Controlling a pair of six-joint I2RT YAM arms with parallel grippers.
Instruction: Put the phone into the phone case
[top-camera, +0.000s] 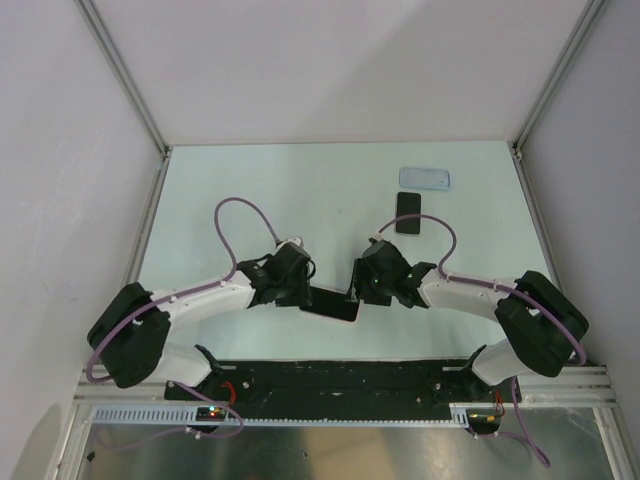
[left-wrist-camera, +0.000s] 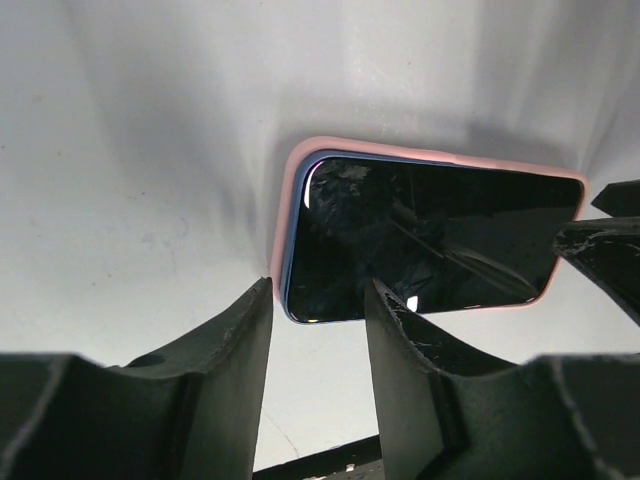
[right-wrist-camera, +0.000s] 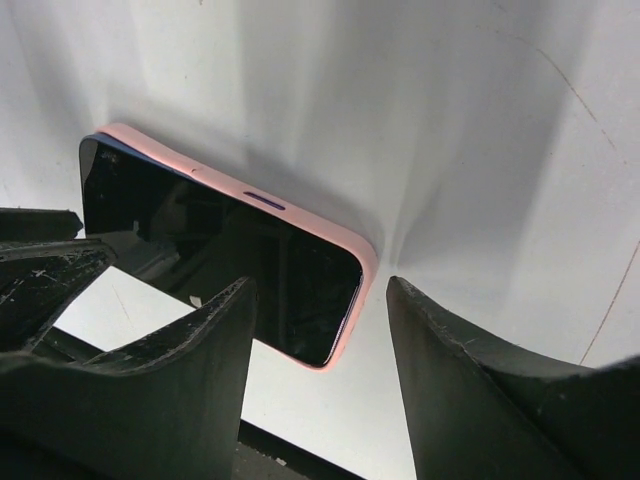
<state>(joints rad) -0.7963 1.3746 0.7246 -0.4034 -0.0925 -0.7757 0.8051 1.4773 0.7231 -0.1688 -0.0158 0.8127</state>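
The black phone (top-camera: 408, 213) lies flat at the back right of the table. Just behind it is the light-blue phone case (top-camera: 424, 179), with nothing in it. Neither one shows in the wrist views. My left gripper (top-camera: 305, 290) (left-wrist-camera: 318, 290) and right gripper (top-camera: 358, 290) (right-wrist-camera: 320, 290) are far from both, low near the table's front edge. Each is open at one end of a pink-rimmed dark-faced slab (top-camera: 330, 303) (left-wrist-camera: 430, 235) (right-wrist-camera: 220, 250). One corner of the slab sits in the gap between each pair of fingertips.
Both arms bend inward from their bases over the black front rail (top-camera: 340, 380). White walls with metal posts (top-camera: 135, 90) enclose the white table (top-camera: 260, 180). In the right wrist view the left gripper's fingers (right-wrist-camera: 40, 260) show at the slab's far end.
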